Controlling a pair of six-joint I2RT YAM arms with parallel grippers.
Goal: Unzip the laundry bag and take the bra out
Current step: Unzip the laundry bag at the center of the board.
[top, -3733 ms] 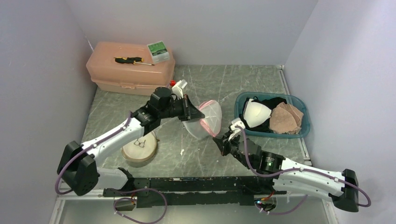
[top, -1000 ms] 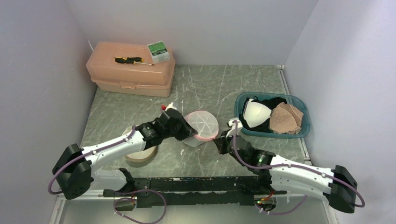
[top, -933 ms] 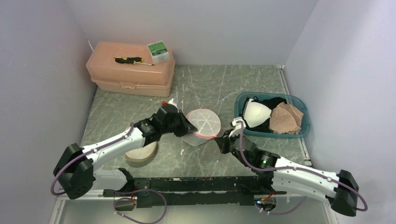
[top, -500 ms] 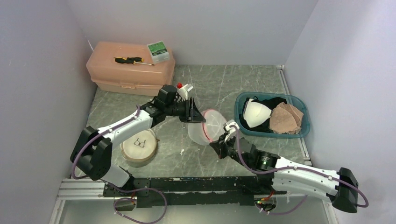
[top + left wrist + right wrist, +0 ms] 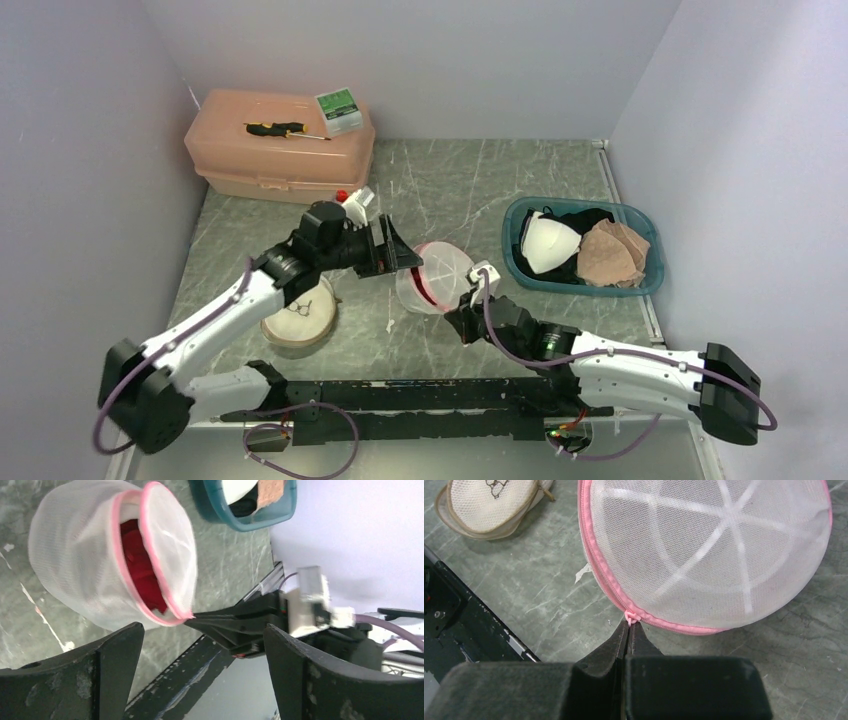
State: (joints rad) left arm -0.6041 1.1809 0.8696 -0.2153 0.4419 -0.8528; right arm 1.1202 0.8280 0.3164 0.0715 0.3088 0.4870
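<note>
Overhead, the round white mesh laundry bag with pink zipper trim sat on the grey marbled table between the two arms, its lid gaping and red showing inside. The left gripper hung just beside it with its jaws spread wide and empty, and the right gripper met its near rim. There were two mesh bags, this one and a flat beige-edged mesh bag. There was one teal plastic basket of garments and one peach plastic toolbox, carrying two yellow-and-black-handled screwdrivers and one small green box.

From the left wrist, the bag lay tipped on its side with the zipper parted along a long arc and one red bra bunched within.

From the right wrist, the closed jaws pinched the pink zipper pull at the rim, below a lid crossed by white ribs.
</note>
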